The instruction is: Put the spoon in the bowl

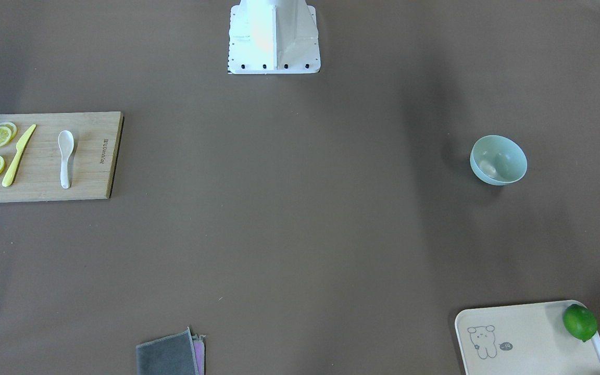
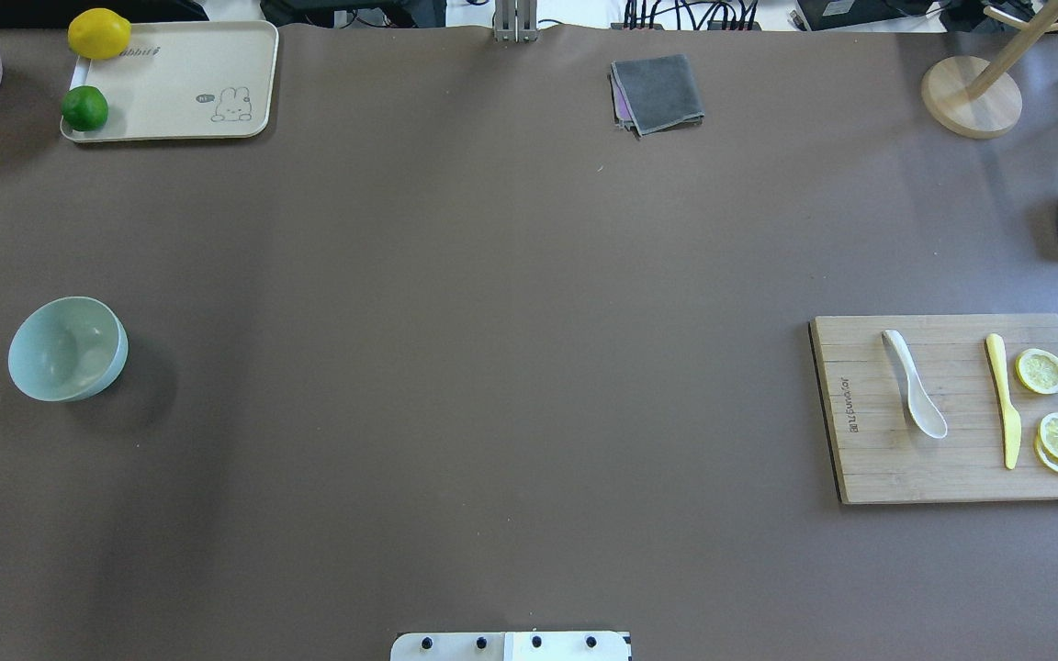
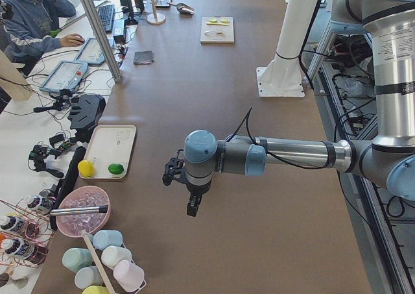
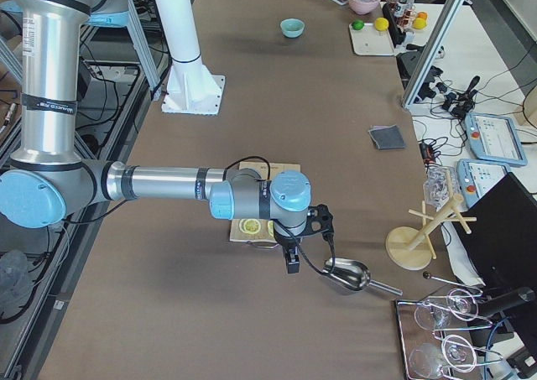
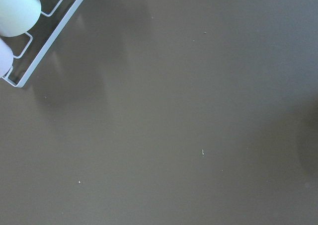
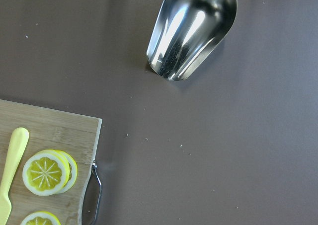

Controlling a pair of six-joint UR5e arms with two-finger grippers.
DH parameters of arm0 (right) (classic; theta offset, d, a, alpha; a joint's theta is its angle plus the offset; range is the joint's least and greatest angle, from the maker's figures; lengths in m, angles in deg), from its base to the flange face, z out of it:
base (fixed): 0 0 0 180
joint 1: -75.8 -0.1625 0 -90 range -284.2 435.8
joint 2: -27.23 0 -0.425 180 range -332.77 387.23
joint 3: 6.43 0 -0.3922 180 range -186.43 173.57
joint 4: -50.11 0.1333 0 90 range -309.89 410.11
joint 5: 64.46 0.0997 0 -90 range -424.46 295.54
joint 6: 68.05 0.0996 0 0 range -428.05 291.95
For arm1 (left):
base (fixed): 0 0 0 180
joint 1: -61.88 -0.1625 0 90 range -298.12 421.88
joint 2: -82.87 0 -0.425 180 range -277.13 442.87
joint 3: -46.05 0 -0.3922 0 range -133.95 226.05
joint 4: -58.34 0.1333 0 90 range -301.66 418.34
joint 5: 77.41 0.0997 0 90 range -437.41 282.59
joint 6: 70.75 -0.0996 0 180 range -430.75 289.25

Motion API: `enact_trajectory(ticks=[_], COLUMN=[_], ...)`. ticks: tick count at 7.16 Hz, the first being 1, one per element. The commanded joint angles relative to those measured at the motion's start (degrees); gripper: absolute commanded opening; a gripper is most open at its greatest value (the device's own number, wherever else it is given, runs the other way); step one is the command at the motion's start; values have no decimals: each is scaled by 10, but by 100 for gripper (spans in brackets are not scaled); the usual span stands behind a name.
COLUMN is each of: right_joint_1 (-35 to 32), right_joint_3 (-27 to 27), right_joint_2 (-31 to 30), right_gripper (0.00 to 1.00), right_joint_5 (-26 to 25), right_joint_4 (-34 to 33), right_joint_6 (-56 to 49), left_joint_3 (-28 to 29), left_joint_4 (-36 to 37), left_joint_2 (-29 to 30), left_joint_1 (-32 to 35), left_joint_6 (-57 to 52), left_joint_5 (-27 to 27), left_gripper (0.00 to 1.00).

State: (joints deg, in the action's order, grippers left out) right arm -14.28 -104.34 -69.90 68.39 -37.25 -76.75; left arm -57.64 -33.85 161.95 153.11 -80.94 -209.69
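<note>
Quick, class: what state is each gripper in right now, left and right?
Left gripper: cannot be told; it shows only in a side view.
Right gripper: cannot be told, for the same reason.

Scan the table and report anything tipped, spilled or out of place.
Nothing stands out. The spoon lies flat on the cutting board beside the yellow knife, and the bowl stands upright far across the table. No spill shows.

Near the frame's centre, the left arm [image 3: 292, 154] stretches level from the right edge, wrist bent down, the left gripper [image 3: 192, 208] hanging below. The right arm [image 4: 159, 183] reaches level from the left edge, the right gripper [image 4: 292, 262] pointing down at lower centre. Whether the jaws of either gripper are open cannot be told.
</note>
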Motion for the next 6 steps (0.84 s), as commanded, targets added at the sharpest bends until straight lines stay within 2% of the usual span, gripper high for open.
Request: enact_trajectory(ticks=[1,4,6], right_joint_1=[0,0,0], right_joint_3=[0,1,0], right_joint_2=[-4,-6,-8], right_gripper=[100,100,100], right_joint_5=[1,2,39], right_joint_4=[0,8,8], right_joint_6=[-2,2,20], left_joint_3=[-6,-7,-9], left_joint_4=[-2,-1,-1], left_joint_2=[-2,-1,5], left_joint_1=[1,-1,-1], left_joint_6=[-1,1,3], left_joint_5=[-3,-2,-1], left_gripper=[98,98,98])
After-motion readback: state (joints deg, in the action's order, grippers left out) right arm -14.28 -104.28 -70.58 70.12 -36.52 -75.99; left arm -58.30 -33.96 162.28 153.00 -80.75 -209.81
